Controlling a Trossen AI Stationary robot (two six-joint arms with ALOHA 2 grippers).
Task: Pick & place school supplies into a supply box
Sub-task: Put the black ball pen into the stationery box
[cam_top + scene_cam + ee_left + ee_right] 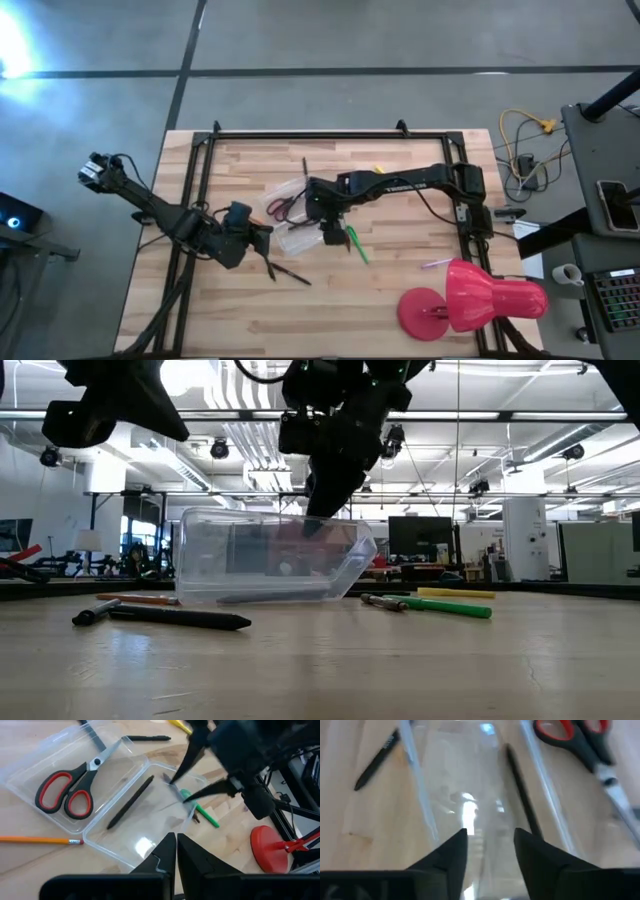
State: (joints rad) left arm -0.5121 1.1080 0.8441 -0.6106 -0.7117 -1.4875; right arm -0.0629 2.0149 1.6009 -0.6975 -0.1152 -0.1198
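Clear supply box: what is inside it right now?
One dark pen lies in the clear supply box, under the open right gripper. The red-handled scissors lie in the adjoining clear tray. Glare hides part of the floor.

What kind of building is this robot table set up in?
Probably a large workshop or lab hall: bare ceiling with ducts and strip lights, computer monitors on far benches, a polished concrete floor around the wooden table.
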